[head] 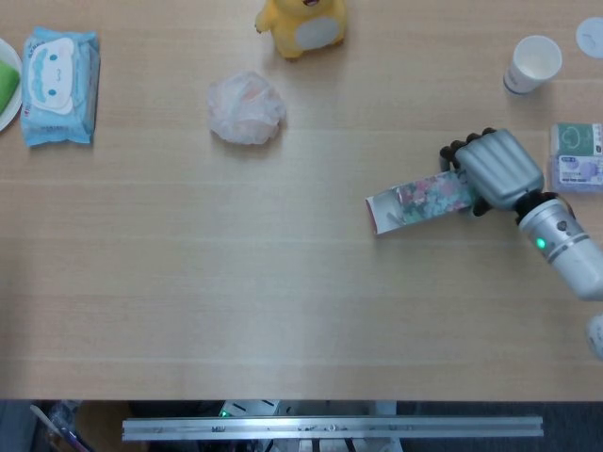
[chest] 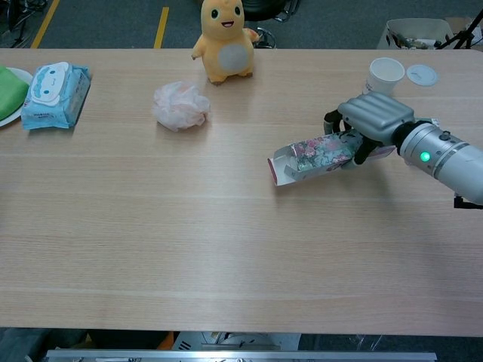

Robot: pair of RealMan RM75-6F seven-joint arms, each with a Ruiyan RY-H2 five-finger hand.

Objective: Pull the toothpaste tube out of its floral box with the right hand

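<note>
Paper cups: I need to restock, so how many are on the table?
1. The cup stands upright near the far right edge, beyond the robot hand holding the floral box. A round lid lies beside it. Nothing suggests another hidden one.

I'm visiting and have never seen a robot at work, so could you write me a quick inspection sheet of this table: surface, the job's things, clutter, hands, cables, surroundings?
Surface: pale wooden table.
Job's things: floral box held just off the table, open flap end pointing left; toothpaste tube not visible.
Clutter: yellow plush toy, pink crumpled bag, blue wipes pack, paper cup, small packets at the right edge, a plate with something green at the left edge.
Hands: right hand grips the box's right end; left hand not in view.
Cables: nothing seen.
Surroundings: dark floor with a yellow line beyond the table.
</note>
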